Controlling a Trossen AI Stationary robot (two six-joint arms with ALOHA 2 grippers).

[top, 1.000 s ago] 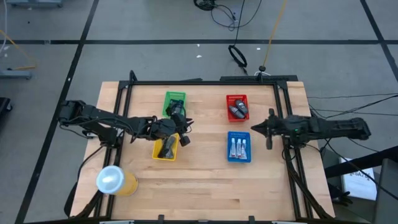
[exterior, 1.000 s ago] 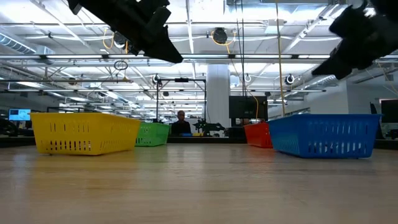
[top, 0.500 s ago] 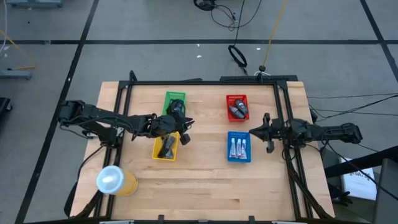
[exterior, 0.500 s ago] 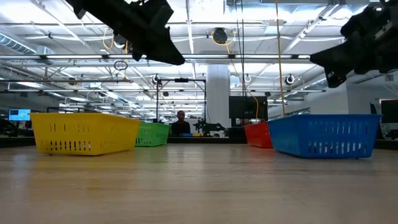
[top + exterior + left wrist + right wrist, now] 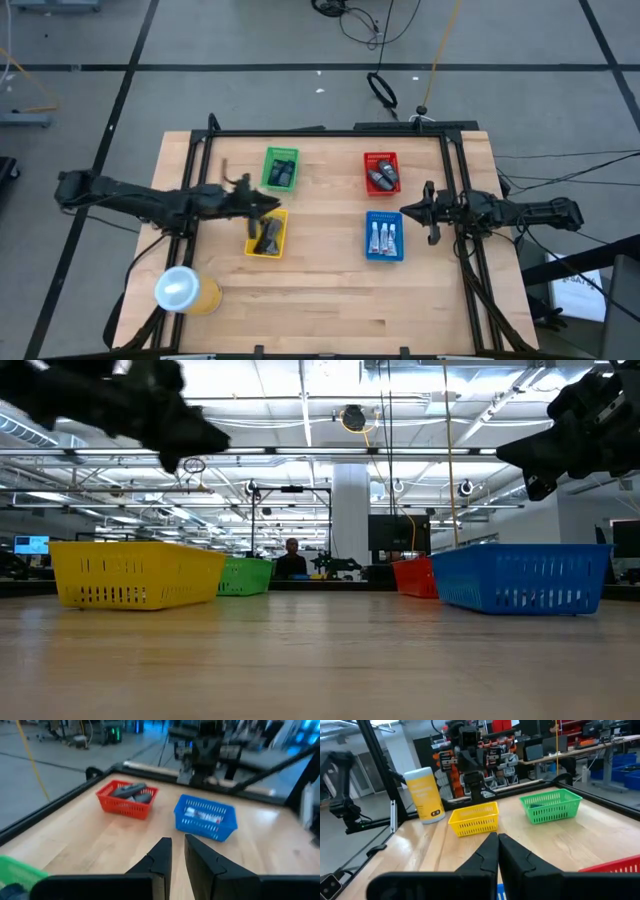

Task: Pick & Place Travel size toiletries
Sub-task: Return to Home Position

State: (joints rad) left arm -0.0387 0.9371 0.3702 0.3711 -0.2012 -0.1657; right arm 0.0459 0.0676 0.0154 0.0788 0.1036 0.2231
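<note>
Fingers [image 5: 161, 857] of the left gripper [image 5: 268, 204] stand a narrow slit apart, holding nothing. Its arm stretches out level over the counter [image 5: 320, 290], tip at the yellow basket's [image 5: 251, 246] far edge. The right gripper [image 5: 408, 212] hangs just beside the blue basket [image 5: 384, 256], fingers [image 5: 489, 852] pressed together, empty. White tubes [image 5: 384, 237] lie in the blue basket, dark pieces [image 5: 268, 234] in the yellow basket and the red basket [image 5: 381, 157].

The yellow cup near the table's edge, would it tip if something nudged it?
Probably, if pushed high: the cup stands upright and taller than wide. Once down, its round body would likely roll. It stands near the table corner, so it might fall off.
</note>
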